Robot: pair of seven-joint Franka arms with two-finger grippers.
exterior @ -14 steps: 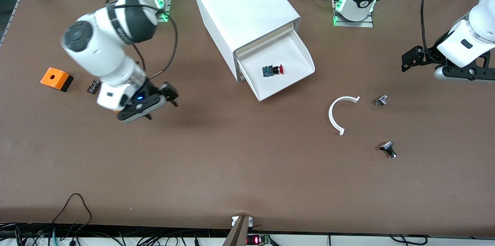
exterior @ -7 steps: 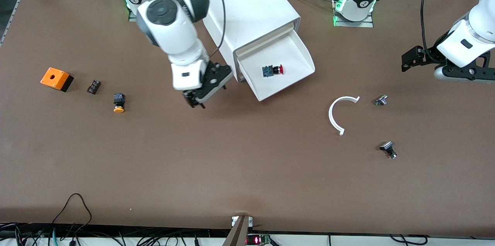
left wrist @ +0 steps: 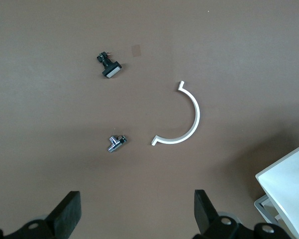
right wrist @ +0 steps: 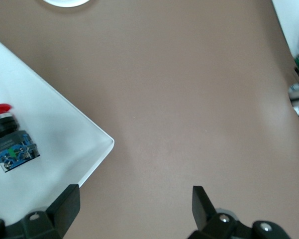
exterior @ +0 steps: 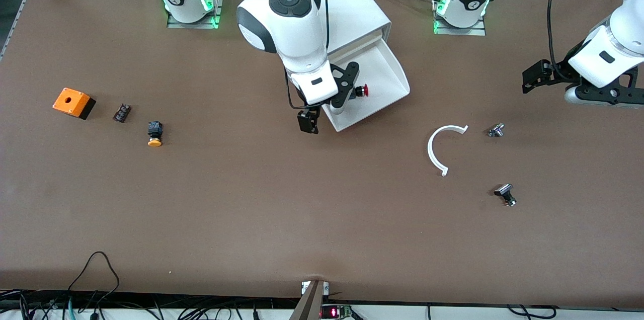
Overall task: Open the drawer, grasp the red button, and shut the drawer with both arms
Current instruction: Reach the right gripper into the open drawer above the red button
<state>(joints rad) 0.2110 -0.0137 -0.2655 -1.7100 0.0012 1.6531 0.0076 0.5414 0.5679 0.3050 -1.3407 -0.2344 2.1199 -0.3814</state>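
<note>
Front view: the drawer (exterior: 382,73) is seen pulled out of the white cabinet (exterior: 322,3), and the button (exterior: 361,90) is found lying on its side on the drawer floor, partly hidden under the right arm's wrist. The right claw (right wrist: 134,213) is held over the drawer's corner at the right arm's end, fingers spread wide and nothing between them; one finger is over the drawer, the other over the bare desk (exterior: 251,209). From the middle of that claw the button is placed at about two o'clock, close by. The button's long axis is laid roughly along the nine-to-three line, with the red cap at the three o'clock end (the blue-and-black body is plain only in the right wrist view). A short shift toward two o'clock is judged necessary before descent. The left claw (left wrist: 137,219), also spread and empty, is kept waiting over the left arm's end of the desk, so the right arm is clearly the nearer one.
</note>
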